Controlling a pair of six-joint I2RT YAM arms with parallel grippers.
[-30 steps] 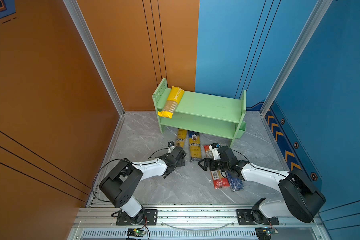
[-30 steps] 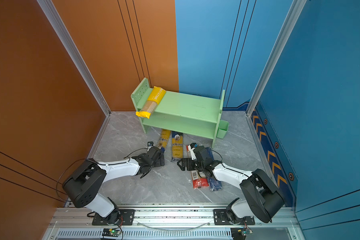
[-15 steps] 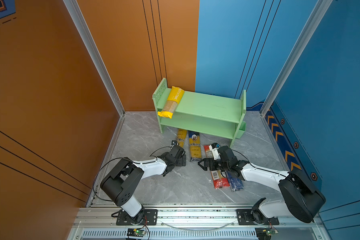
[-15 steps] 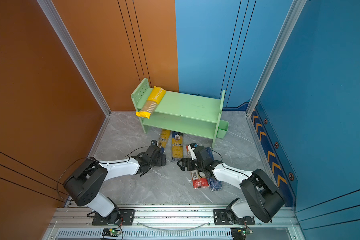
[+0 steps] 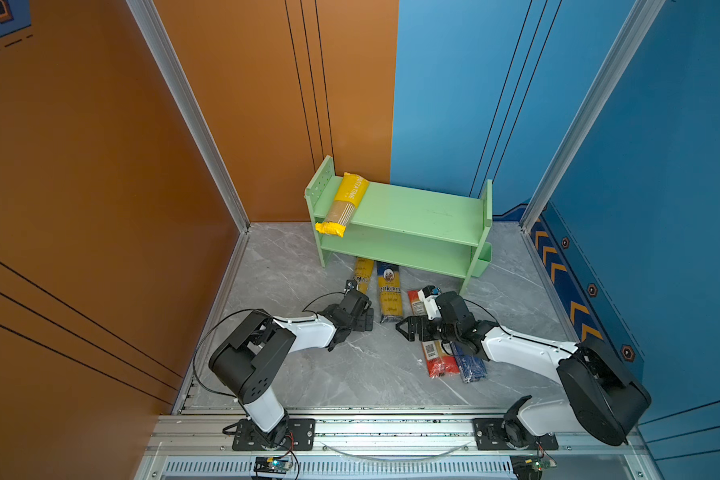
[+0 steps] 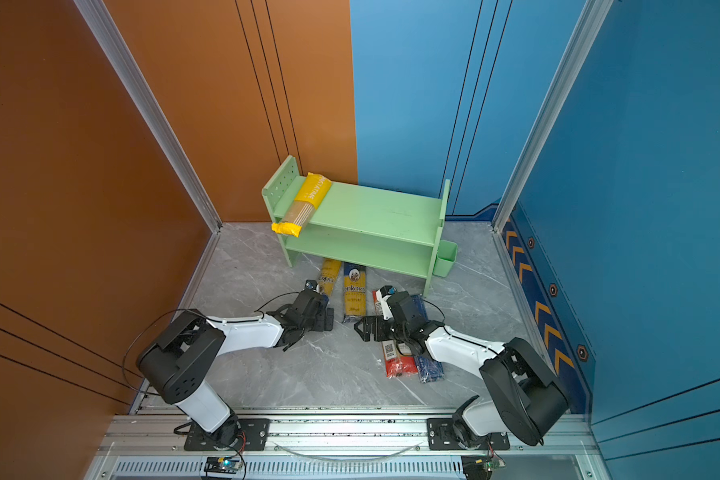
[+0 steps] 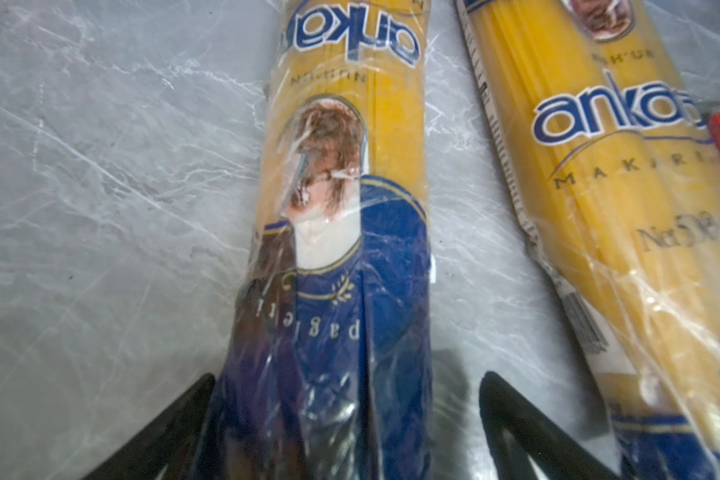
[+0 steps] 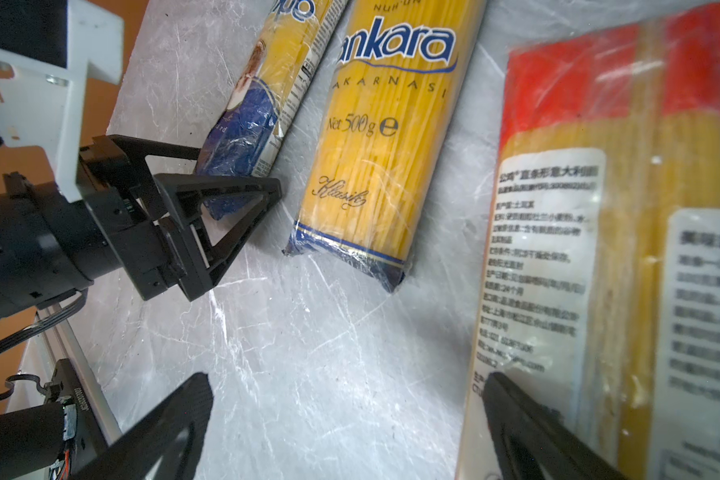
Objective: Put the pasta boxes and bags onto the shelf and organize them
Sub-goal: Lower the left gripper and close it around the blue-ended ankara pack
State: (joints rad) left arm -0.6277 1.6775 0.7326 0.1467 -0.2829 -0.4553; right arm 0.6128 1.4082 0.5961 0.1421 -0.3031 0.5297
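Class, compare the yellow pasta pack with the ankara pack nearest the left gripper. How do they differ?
The yellow pack lies on the shelf's top tier, overhanging its front edge; the ankara pack lies on the floor. The yellow pack lies free; the ankara pack's blue end sits between the left gripper's open fingers. Both are long, narrow spaghetti packs.
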